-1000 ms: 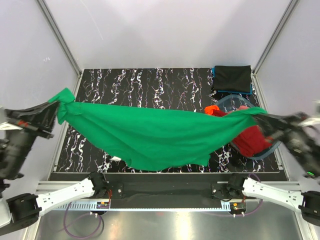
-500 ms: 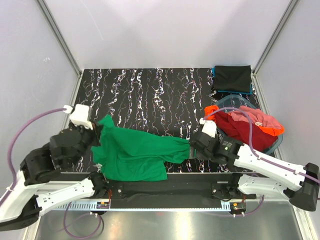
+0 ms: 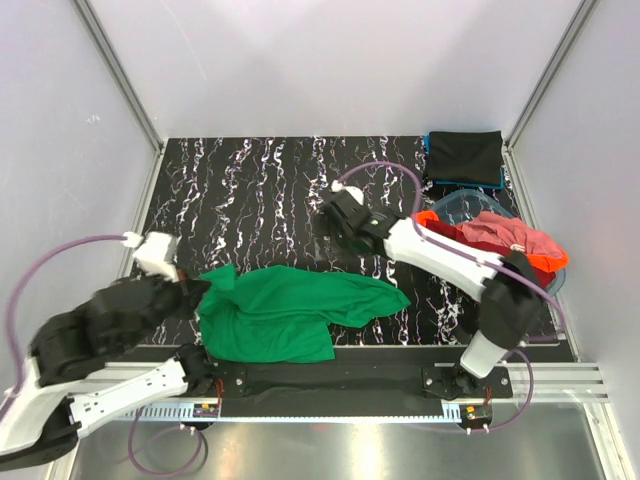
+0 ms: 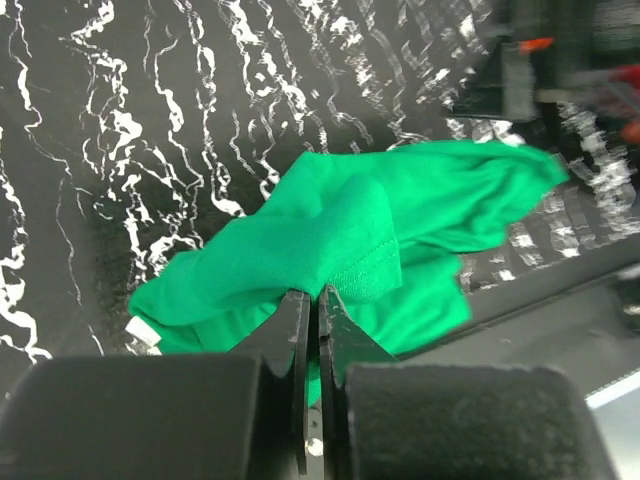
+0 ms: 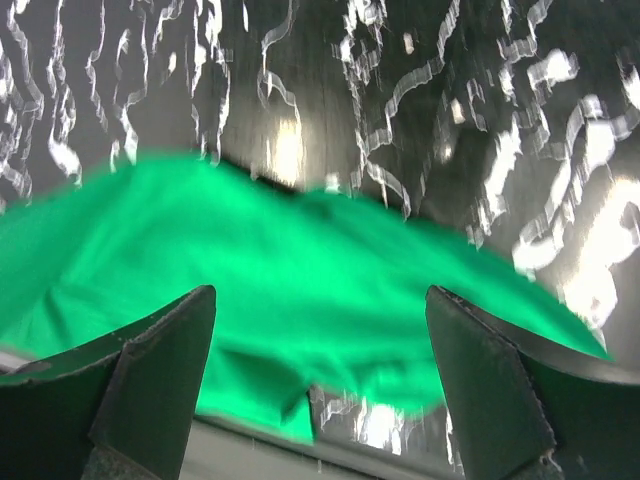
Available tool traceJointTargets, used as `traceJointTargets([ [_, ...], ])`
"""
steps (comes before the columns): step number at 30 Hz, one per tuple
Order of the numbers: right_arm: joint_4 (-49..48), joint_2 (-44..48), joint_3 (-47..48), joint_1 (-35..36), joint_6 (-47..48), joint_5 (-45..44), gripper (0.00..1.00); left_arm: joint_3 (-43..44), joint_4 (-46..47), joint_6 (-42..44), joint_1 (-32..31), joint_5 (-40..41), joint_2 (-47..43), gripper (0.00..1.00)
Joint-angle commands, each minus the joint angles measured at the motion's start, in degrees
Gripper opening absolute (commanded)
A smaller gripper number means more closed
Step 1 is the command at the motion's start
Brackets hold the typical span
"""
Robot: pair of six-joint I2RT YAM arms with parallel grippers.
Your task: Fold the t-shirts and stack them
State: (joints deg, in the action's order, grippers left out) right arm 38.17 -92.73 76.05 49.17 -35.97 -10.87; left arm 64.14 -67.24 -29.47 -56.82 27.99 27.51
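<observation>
The left claw (image 4: 318, 310) is pinched tight on a fold of the green t-shirt (image 3: 285, 315), which lies bunched along the near edge of the table (image 3: 260, 190), apparently anchoring it for spreading. The right claw (image 5: 317, 300) hovers wide open and empty just beyond the cloth. Bare tabletop stretches behind it, and the tub (image 3: 452, 198) of shirts crowds the right.

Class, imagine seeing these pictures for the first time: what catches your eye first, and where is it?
The crumpled bright green t-shirt jumps out against the black marbled table, lying near the front left edge with the left gripper shut on its cloth. Next comes the clear plastic tub of red and orange shirts at the right.
</observation>
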Motion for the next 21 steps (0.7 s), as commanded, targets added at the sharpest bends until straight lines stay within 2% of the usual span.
traceJointTargets([
  [1,-2.14,-7.96,5.41,-1.18,5.73,4.72,0.91,8.26,-3.32,-3.04,0.13,-0.22,-4.03,0.01],
  [7,-2.31,-14.49,3.58,-2.49,5.03,6.04,0.88,14.87,-11.24,-4.71,0.13,2.33,-5.71,0.02],
  [15,-3.54,-16.78,-0.72,-2.50,4.06,6.48,0.84,16.62,-12.83,-5.15,0.13,-0.30,-8.16,0.01],
  [21,-5.12,-16.87,-4.42,-2.67,3.36,6.04,0.81,20.23,-13.97,-5.24,0.13,0.93,-9.93,0.01],
])
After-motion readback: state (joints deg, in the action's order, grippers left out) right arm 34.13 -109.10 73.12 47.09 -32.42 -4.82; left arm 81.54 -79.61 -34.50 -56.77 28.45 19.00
